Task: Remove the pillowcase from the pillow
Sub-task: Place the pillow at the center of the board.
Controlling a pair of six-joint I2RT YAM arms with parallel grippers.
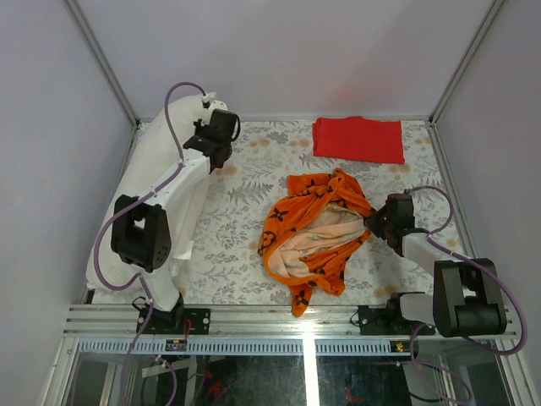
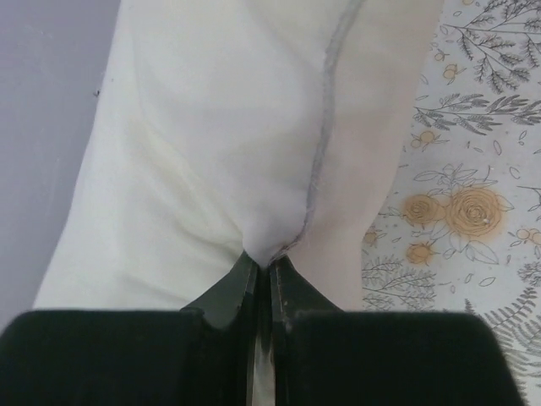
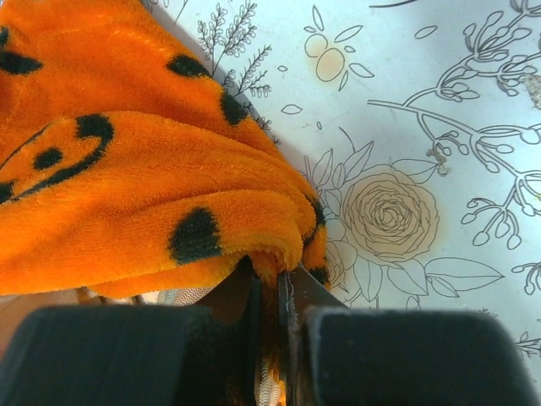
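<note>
My left gripper (image 2: 262,264) is closed on a small fold of the pillow (image 2: 211,127), right beside its grey seam. The pillow lies along the left edge of the floral table covering (image 1: 241,190). My right gripper (image 3: 270,283) is closed on an edge of the pillowcase (image 3: 127,186), low over the table. The pillowcase lies crumpled in the middle of the table with its pale inner side showing, well apart from the pillow.

I judge that the cover is already off, so the step in hand is only to finish cleanly. The right jaws should open fully before the arm rises, otherwise the fluffy fabric can catch on a finger and be dragged along. The left jaws hold only a thin pinch, so they should open first and then pull straight back, so that the pillow is not tugged toward the table edge. The folded red cloth (image 1: 357,139) at the far side is well apart, and I should leave it alone.
</note>
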